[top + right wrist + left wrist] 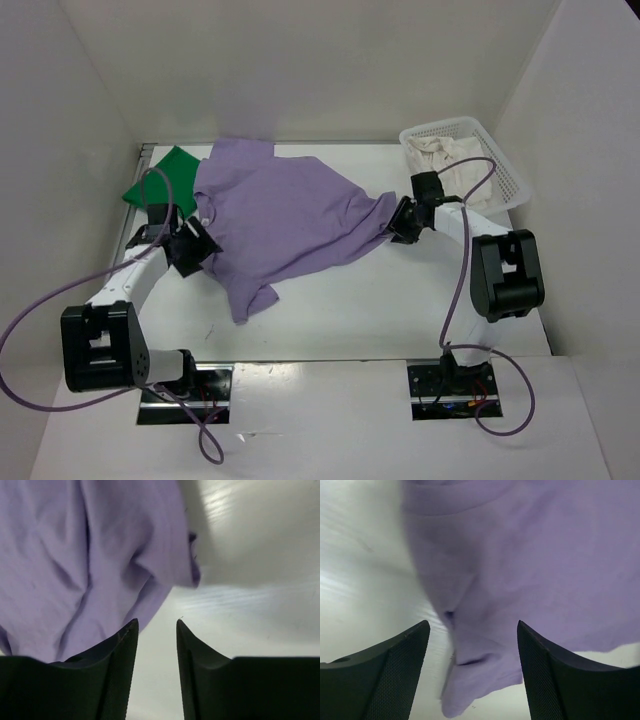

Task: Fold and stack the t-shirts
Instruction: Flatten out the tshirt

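Note:
A lavender-purple t-shirt [285,215] lies spread and rumpled across the middle of the table, and also fills the left wrist view [530,555] and the right wrist view [75,555]. It partly covers a bright green t-shirt [160,182] at the far left. A cream t-shirt [455,165] sits bunched in the basket. My left gripper [195,245] hovers over the purple shirt's left edge, jaws open [472,627] with a fold of cloth below them. My right gripper [403,222] is at the shirt's right corner, jaws open [157,622] over bare table, nothing between them.
A white plastic mesh basket [505,160] stands at the back right corner. White walls close in the table on the left, back and right. Purple cables loop from both arms near the front edge.

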Controlling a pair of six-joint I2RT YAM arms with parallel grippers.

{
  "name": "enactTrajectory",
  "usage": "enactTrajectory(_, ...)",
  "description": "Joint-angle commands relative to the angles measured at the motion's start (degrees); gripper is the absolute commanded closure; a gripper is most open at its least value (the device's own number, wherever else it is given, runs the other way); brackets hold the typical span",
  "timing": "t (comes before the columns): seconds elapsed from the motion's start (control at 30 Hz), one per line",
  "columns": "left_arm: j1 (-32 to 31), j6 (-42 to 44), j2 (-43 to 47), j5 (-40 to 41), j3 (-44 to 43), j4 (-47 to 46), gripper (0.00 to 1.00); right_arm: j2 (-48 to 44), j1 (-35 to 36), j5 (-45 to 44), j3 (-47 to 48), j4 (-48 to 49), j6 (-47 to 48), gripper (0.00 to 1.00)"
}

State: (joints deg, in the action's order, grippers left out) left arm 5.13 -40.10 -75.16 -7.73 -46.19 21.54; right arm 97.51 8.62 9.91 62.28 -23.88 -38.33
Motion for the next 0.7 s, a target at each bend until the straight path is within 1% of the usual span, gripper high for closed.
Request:
enactTrajectory(0.0,2.26,-2.35,2.04,0.43,-0.12,-2.99,0.22,2.24,-1.94,0.11,1.78,6.21,-0.78,0.56)
enactTrajectory(0.03,2.26,-2.35,1.33,0.43,0.92,-3.95,0.22,2.76,-1.94,-1.02,2.31,6.21,-0.79,0.53)
enactTrajectory(0.07,2.26,-3.14,-0.85,0.43,1.45,-6.14,0.22,4.07,-1.94,-2.86,3.01,6.21,-0.79,0.53)
enactTrajectory(0.13,2.78,-3.15,-3.84,-1.41,1.98,-8.26,0.22,5.4,-2.56,-3.58,4.68,6.83,-0.79,0.5)
enactTrajectory(0.17,2.78,-3.15,-6.9,-1.41,1.99,-9.66,0.22,7.23,-2.56,-4.37,5.47,6.83,-0.79,0.5)
enactTrajectory(0.2,2.78,-3.15,-8.07,-1.41,1.99,-10.54,0.22,8.12,-2.56,-5.07,6.96,6.83,-0.79,0.5)
enactTrajectory(0.27,2.78,-3.15,-9.83,-1.41,0.33,-11.08,0.34,9.7,-2.56,-5.08,8.46,6.22,-0.79,0.5)
enactTrajectory(0.33,2.78,-3.15,-10.36,-1.41,-0.29,-11.6,0.45,10.94,-2.56,-5.61,10.04,7.0,-0.26,0.55)
enactTrajectory(0.37,2.78,-2.62,-9.84,-1.41,-0.3,-11.61,0.53,11.81,-2.56,-5.61,10.57,7.0,-0.26,0.56)
enactTrajectory(0.4,2.78,-2.62,-9.84,-0.72,-0.91,-11.61,0.56,12.87,-2.56,-5.61,11.62,7.0,-0.26,0.56)
enactTrajectory(0.47,2.78,-1.83,-10.97,-0.1,-1.44,-10.91,0.56,14.1,-2.56,-6.22,12.95,6.05,0.44,0.56)
enactTrajectory(0.5,2.78,-1.22,-10.98,-0.1,-1.44,-10.91,0.56,14.11,-2.56,-6.22,13.48,5.51,0.45,0.68)
enactTrajectory(0.53,2.78,-1.21,-11.67,-0.62,-1.44,-10.91,0.74,14.63,-2.56,-6.22,13.48,5.51,0.45,0.76)
enactTrajectory(0.57,2.78,-1.21,-11.16,-0.62,-1.44,-10.38,0.82,14.11,-2.56,-6.22,13.48,5.51,0.45,0.83)
enactTrajectory(0.6,2.78,-1.21,-10.11,-1.93,-1.44,-9.77,0.87,13.24,-2.56,-6.22,12.96,4.81,0.45,0.93)
enactTrajectory(0.63,2.78,-1.21,-8.79,-1.94,-1.44,-9.76,0.91,10.79,-2.56,-6.74,12.95,4.81,0.45,0.97)
enactTrajectory(0.67,2.78,-1.21,-5.91,-1.94,-3.62,-7.24,0.95,9.29,-1.86,-7.27,12.95,4.2,0.45,1.0)
